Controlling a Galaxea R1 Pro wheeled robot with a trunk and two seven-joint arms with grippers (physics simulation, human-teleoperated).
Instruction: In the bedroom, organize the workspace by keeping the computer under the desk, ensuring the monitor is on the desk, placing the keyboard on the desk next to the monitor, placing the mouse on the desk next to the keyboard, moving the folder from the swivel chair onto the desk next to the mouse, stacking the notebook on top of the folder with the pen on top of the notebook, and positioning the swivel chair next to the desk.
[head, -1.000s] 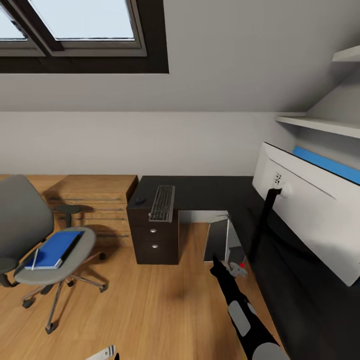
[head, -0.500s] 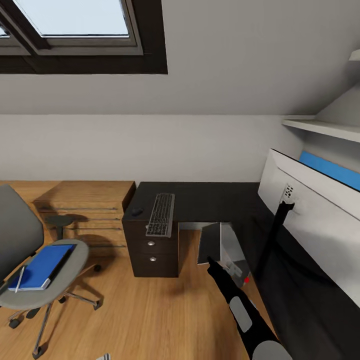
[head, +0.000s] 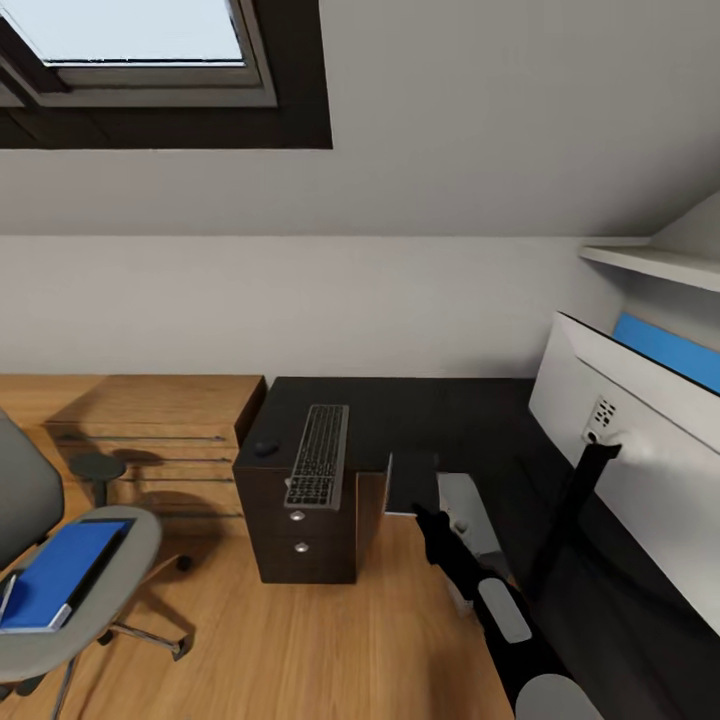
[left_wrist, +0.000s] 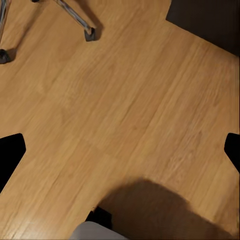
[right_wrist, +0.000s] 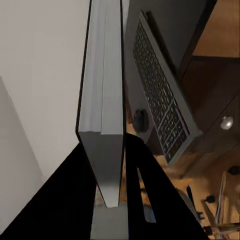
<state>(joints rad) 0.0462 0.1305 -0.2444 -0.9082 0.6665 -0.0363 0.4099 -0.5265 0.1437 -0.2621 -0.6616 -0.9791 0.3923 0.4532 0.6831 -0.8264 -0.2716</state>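
Right gripper (right_wrist: 114, 200) clenched on computer (head: 412, 484), held off the floor at the desk (head: 420, 410) edge; tilted tower may clip keyboard (head: 318, 455).

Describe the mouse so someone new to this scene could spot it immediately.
Find the black-topped desk and go to its end above the black drawer unit. The mouse sits there beside the long keyboard, on the side toward the wooden shelving. It is small, dark and rounded, unlike the slim keyed keyboard.

Black desk (head: 420, 410), bright-blue folder (head: 55, 585), silver-grey keyboard (head: 318, 455) with dark keys, light wood floor (head: 300, 640).
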